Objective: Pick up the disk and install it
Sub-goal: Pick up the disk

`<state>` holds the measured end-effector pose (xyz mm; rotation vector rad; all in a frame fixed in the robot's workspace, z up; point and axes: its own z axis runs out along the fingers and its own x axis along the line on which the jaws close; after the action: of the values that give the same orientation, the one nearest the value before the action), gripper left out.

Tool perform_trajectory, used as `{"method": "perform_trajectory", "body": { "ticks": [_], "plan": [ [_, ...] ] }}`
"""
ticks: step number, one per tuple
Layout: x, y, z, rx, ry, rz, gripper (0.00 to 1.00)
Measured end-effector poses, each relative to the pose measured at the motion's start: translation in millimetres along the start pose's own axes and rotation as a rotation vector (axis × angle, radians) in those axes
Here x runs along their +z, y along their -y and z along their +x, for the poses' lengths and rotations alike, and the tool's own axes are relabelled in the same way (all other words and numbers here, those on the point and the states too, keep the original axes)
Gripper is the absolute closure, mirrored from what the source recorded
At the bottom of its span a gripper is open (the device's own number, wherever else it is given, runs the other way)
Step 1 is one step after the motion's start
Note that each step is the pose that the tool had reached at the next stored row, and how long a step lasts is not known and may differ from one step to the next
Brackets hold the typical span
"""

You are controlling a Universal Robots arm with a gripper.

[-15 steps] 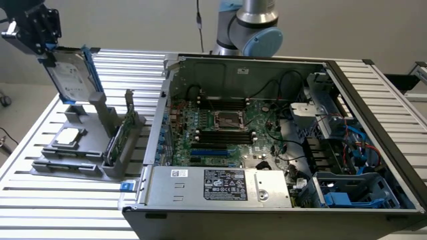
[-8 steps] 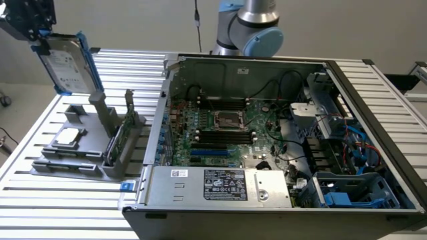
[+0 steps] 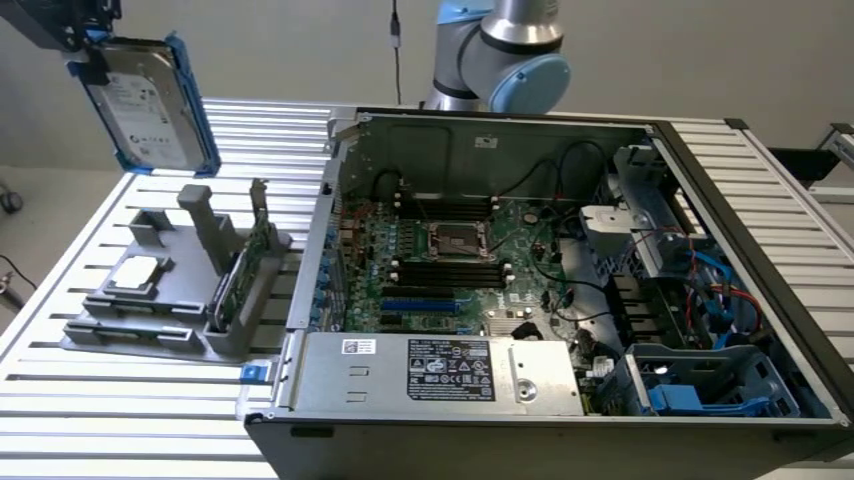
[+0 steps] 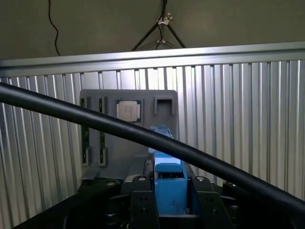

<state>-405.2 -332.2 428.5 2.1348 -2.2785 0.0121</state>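
1. The pincer is clamped on one blue-framed end of the disk, so the disk hangs nearly upright.
2. The disk is high above the grey holder on the bench, well apart from the open computer case, presumably to clear obstacles.

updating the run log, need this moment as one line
pincer: shut on disk | disk: in air, clear of grey holder | computer case: open, disk not installed
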Motion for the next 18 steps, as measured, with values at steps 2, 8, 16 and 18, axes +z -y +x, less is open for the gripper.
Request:
{"method": "perform_trajectory", "body": {
  "ticks": [2, 8, 16, 18],
  "plan": [
    [-5.9, 8.9, 2.0, 0.000, 0.0001, -0.0006, 0.67],
    [-22.9, 36.6, 8.4, 0.000, 0.0008, -0.0018, 0.67],
    [-37.0, 73.3, 17.1, 0.000, 0.0009, -0.0032, 0.67],
    [-40.1, 82.8, 19.4, 0.000, 0.0010, -0.0035, 0.67]
  ]
}}
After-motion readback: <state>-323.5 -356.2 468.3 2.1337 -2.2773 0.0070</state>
